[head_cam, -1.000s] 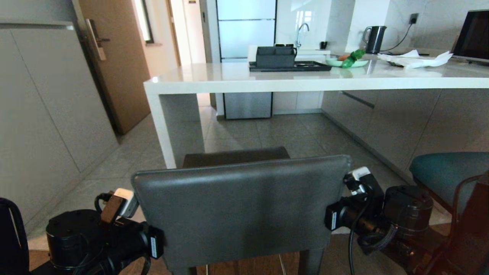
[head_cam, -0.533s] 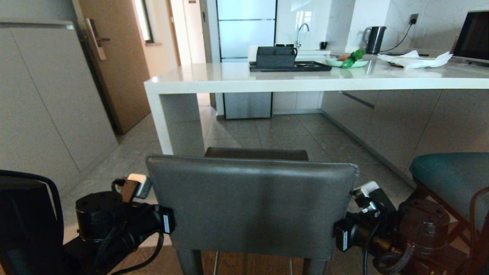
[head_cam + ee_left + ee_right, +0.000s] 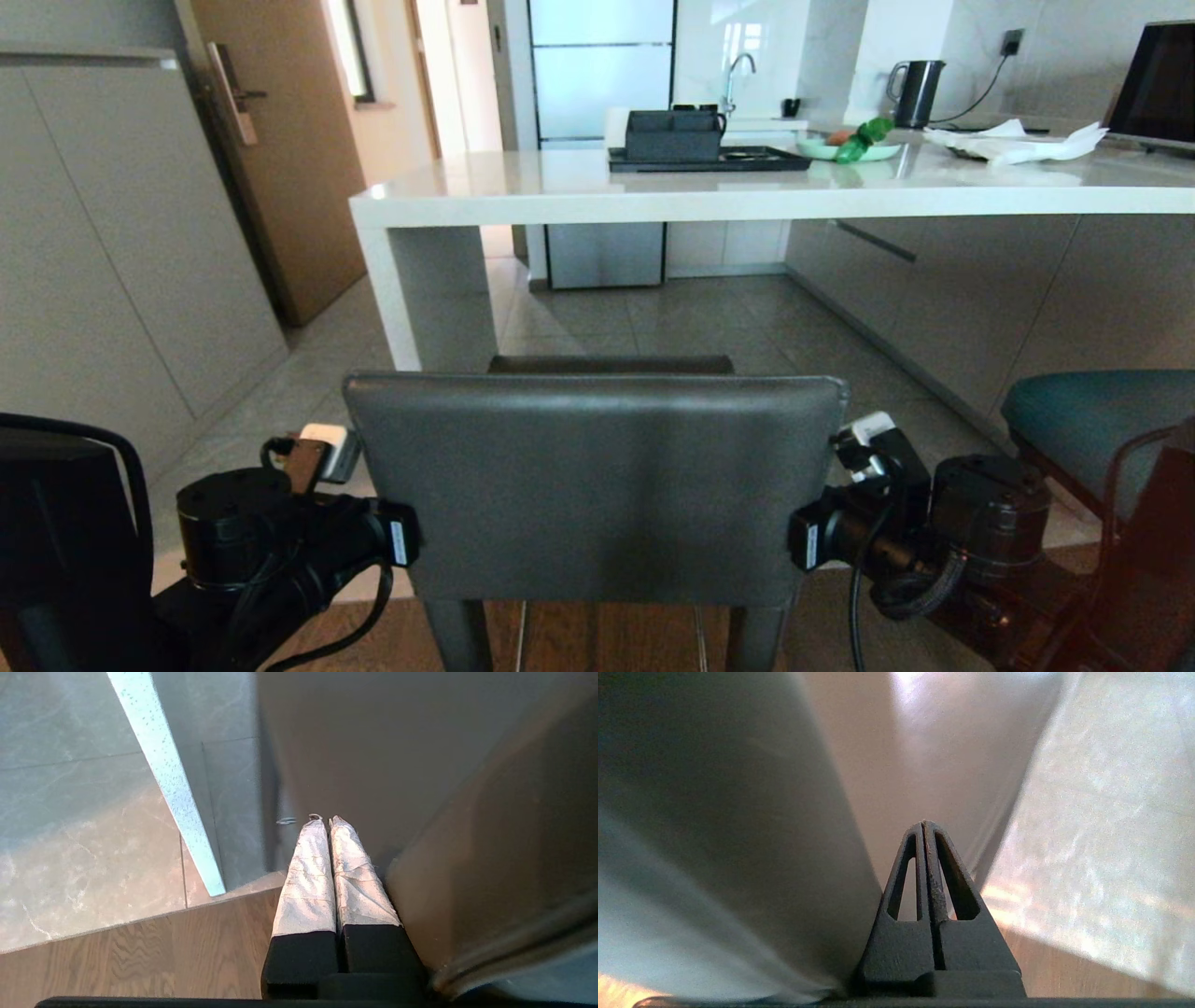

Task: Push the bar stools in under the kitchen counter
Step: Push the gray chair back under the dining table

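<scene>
The kitchen bench [image 3: 709,191] fills the far half of the scene, a long white stone top with a thick edge, carried at its left end by a white slab end panel [image 3: 397,299]. Under it the floor [image 3: 653,322] lies open between that panel and the cabinet fronts to the right.

The dark grey bar stool [image 3: 597,485] stands near, square to the bench, its boxy back facing the robot and its seat edge showing just beyond the back. It is not yet under the top; its left side lines up close to the end panel. The teal bar stool [image 3: 1092,420] sits at the right edge, close to the bench.

The two arms flank the grey stool's back. The left pincer [image 3: 327,823] is clenched on nothing, its taped fingers pressed together and lying alongside the stool's left side. The right pincer [image 3: 923,823] is likewise clenched and empty, its tips close against the right side of the back.

Judging from this, the step in hand is pushing the grey stool forward. To do it well, both arms should press evenly so the stool does not twist, and the push should stay low enough on the back that the tall stool slides rather than tips. The tight spot looks to be the left: steering slightly right would keep the legs clear of the end panel. The change from wood floor [image 3: 154,952] to tile [image 3: 70,812] may catch the legs, so a slow, steady advance seems wise.
</scene>
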